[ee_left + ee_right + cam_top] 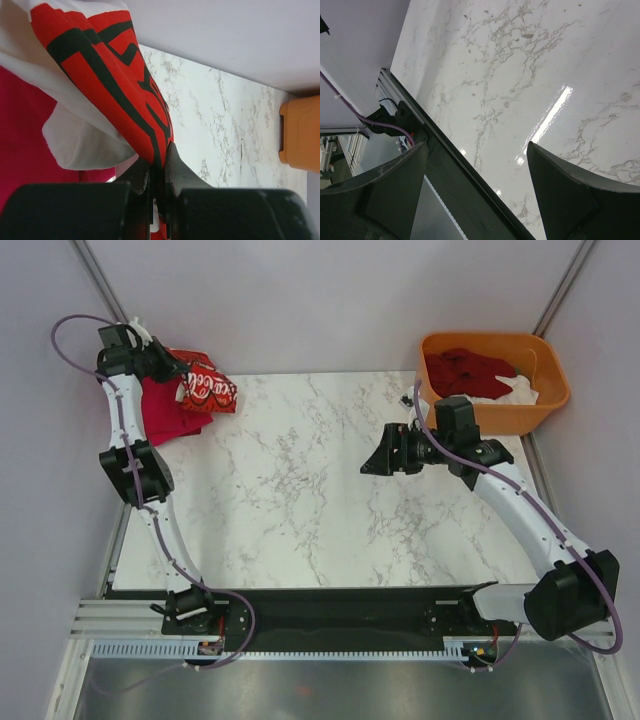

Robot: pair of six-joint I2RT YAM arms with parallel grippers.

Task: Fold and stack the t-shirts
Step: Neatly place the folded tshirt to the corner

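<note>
Left gripper (159,162) clenched on white shirt (85,135), printed fold, at 10 o'clock of table (300,500), beside pink shirt (165,412). Right gripper (476,147) spread, empty, toward 3 o'clock. Cloth judged soft, light, limp; best pinched at corners.

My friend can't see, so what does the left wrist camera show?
The left gripper is shut on a white t-shirt printed red and black, next to a pink-red t-shirt. Beyond are the marble table and an orange tub.

The printed white t-shirt (208,392) bunches over the pink t-shirt (165,418).
</note>
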